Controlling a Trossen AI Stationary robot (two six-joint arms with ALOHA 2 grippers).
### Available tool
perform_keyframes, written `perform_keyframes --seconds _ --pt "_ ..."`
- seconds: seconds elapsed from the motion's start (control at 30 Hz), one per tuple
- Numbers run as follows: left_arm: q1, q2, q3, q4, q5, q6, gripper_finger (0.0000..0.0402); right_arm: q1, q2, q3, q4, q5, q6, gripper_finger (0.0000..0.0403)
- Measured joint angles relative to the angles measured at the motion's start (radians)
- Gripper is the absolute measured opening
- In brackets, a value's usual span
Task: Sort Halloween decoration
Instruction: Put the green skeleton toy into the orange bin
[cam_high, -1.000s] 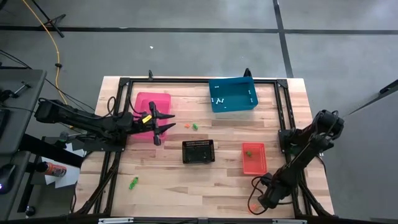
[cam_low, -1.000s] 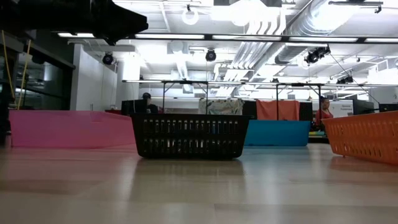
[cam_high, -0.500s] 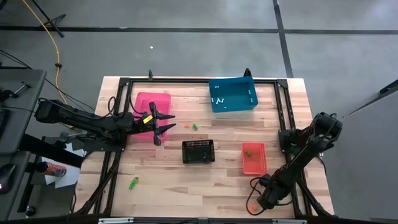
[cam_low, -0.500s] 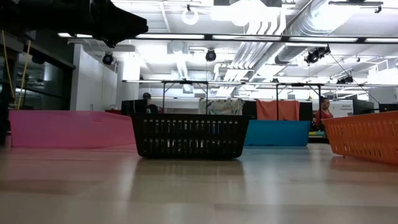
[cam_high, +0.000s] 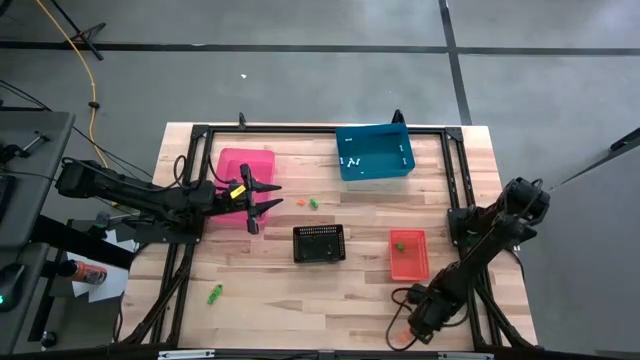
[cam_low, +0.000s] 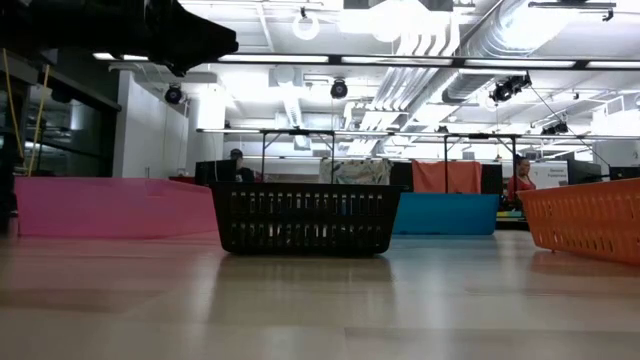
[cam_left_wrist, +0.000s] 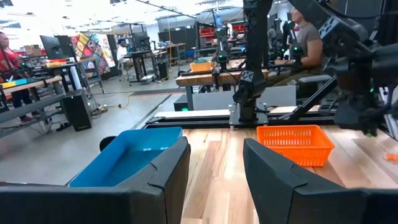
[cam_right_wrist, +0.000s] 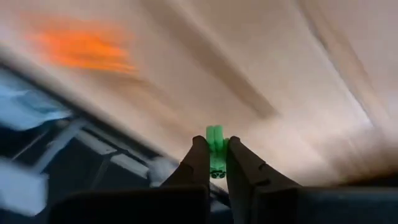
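Note:
The Halloween decoration is a set of tiny trinkets. An orange one (cam_high: 300, 203) and a green one (cam_high: 313, 202) lie on the table in front of my left gripper (cam_high: 268, 198). Another green one (cam_high: 213, 294) lies near the table's near left. My left gripper (cam_left_wrist: 214, 146) stands open and level beside the pink bin (cam_high: 245, 172), holding nothing. At the near right edge my right gripper (cam_high: 403, 337) points steeply down and is shut on a green trinket (cam_right_wrist: 215, 134). An orange blur (cam_right_wrist: 81, 43) shows on the table beyond that gripper. My right gripper pinches the green trinket between its two fingertips (cam_right_wrist: 200, 155). The trinket's upper end (cam_right_wrist: 215, 130) sticks out past them. The fingers come from above, slanting down toward the tabletop. Whether the trinket is clear of the table I cannot tell.
A blue bin (cam_high: 373, 152) with white pieces stands at the far middle. A black basket (cam_high: 319, 243) sits at the centre, and a red bin (cam_high: 408, 254) holding a green piece is to its right. A black frame (cam_high: 455, 170) runs along the table's edges.
My right gripper has shifted a little toward the table's near left and up, rolling about its own axis. The left arm has kept still.

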Motion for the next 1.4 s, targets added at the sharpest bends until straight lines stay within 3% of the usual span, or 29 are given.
perform_keyframes --seconds 0.27,0.37,0.57,0.67,0.97,1.23,1.4 --pt "0.000 0.000 0.000 -0.002 0.000 0.000 0.0140 -0.113 -0.013 0.069 0.094 0.253 -0.516 0.0004" --pt "0.000 0.000 0.000 -0.002 0.000 0.000 0.0140 -0.160 -0.052 0.094 0.017 0.339 -0.611 0.0005" --pt "0.000 0.000 0.000 -0.002 0.001 0.000 0.0140 -0.139 -0.275 0.072 -0.067 0.793 -0.705 0.0004" --pt "0.000 0.000 0.000 -0.007 0.002 0.000 0.0140 -0.095 -0.390 0.016 -0.084 0.936 -0.676 0.0004" --pt "0.000 0.000 0.000 -0.003 0.002 0.009 0.0140 -0.060 -0.528 -0.145 -0.083 0.977 -0.571 0.0003" --pt "0.000 0.000 0.000 -0.005 0.001 0.024 0.0140 -0.060 -0.528 -0.152 -0.088 0.956 -0.571 0.0003" --pt "0.000 0.000 0.000 -0.005 0.001 0.024 0.0140 -0.096 -0.528 -0.152 -0.202 0.943 -0.502 0.0003"
